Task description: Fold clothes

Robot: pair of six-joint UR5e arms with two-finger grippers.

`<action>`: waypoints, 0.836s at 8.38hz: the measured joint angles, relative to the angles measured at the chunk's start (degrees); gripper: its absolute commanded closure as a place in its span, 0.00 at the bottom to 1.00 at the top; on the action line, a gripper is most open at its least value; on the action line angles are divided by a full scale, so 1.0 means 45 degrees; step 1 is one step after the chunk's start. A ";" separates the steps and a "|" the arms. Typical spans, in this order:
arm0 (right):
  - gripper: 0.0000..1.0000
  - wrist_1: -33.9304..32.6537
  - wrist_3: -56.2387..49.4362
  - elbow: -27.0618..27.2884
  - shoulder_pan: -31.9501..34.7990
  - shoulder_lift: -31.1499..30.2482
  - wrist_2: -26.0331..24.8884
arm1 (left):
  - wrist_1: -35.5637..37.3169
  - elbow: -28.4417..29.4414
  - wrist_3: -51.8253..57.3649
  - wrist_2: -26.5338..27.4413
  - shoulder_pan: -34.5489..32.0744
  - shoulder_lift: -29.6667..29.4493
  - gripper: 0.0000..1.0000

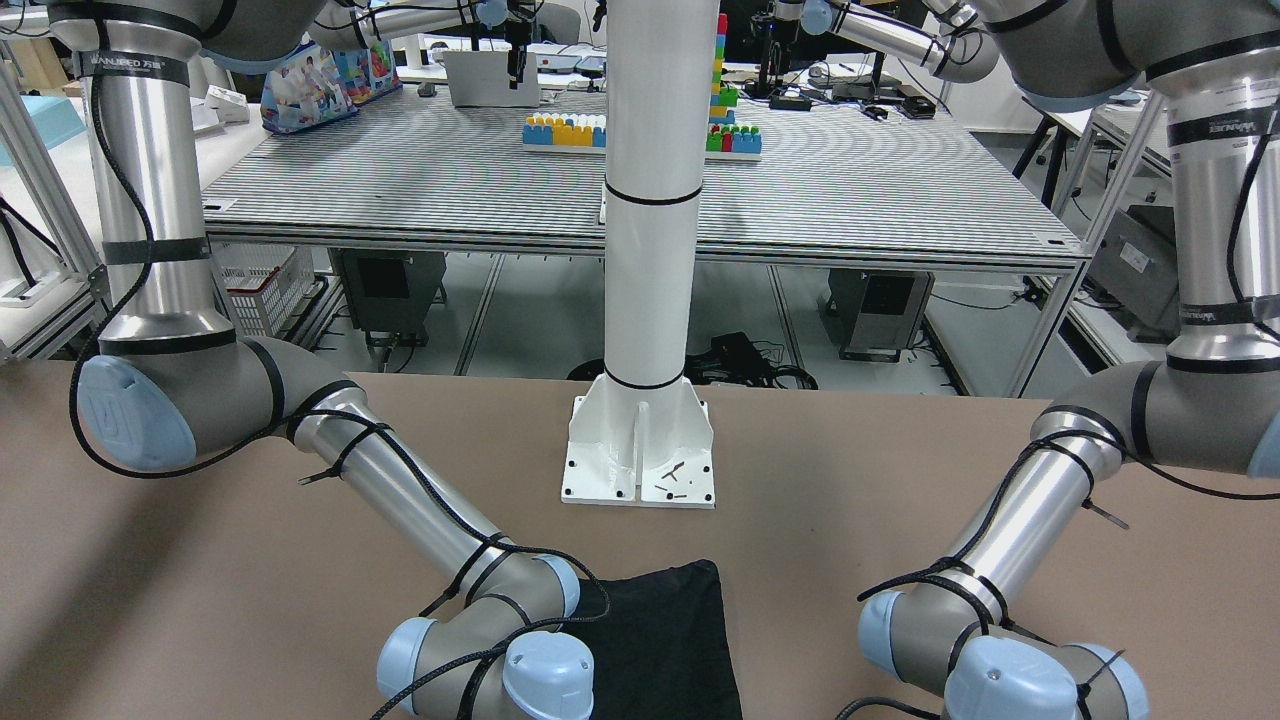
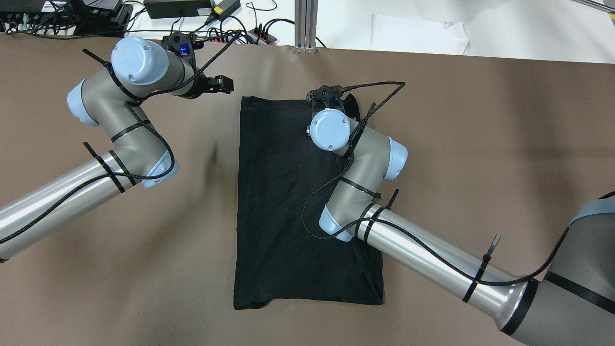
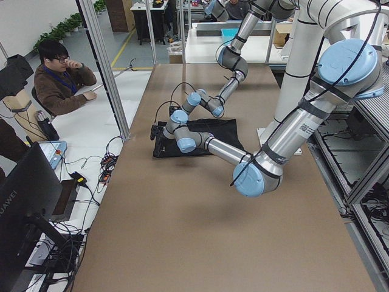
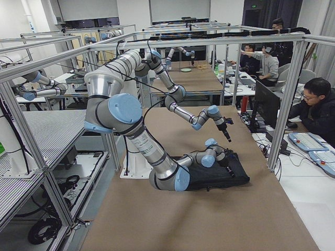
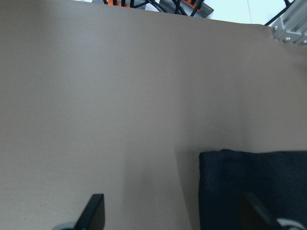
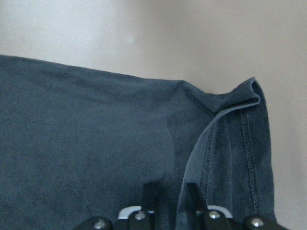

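The clothes (image 2: 283, 206) are one black garment lying flat as a tall rectangle in the middle of the brown table (image 2: 480, 144). My left gripper (image 2: 222, 85) hovers just off the garment's far left corner. In the left wrist view it (image 5: 172, 199) is open, its fingers wide apart over bare table, with the cloth corner (image 5: 254, 187) at the right. My right gripper (image 2: 331, 96) is at the far right corner. In its wrist view its fingers (image 6: 152, 191) stand close together on a turned-up hemmed edge (image 6: 225, 143).
The white pole's base plate (image 1: 640, 470) stands at the table's robot side. Cables and power bricks (image 2: 192, 7) lie beyond the far edge, beside a white sheet (image 2: 418, 33). A seated person (image 3: 61, 79) and a monitor (image 3: 24, 207) are by the operators' side.
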 measured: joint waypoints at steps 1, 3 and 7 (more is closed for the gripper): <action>0.64 0.0012 -0.0151 -0.0002 0.0037 0.0024 -0.0002 | 0.0000 0.0001 -0.0002 0.0001 0.0002 0.0000 0.00; 0.57 0.0022 -0.0271 0.0003 0.0079 0.0040 -0.0004 | -0.0014 0.0001 -0.0025 0.0001 0.0026 -0.0001 0.00; 0.61 0.0016 -0.0363 -0.0009 0.0108 -0.0030 -0.0022 | -0.0019 0.0002 -0.0124 0.0019 0.0065 -0.0001 0.00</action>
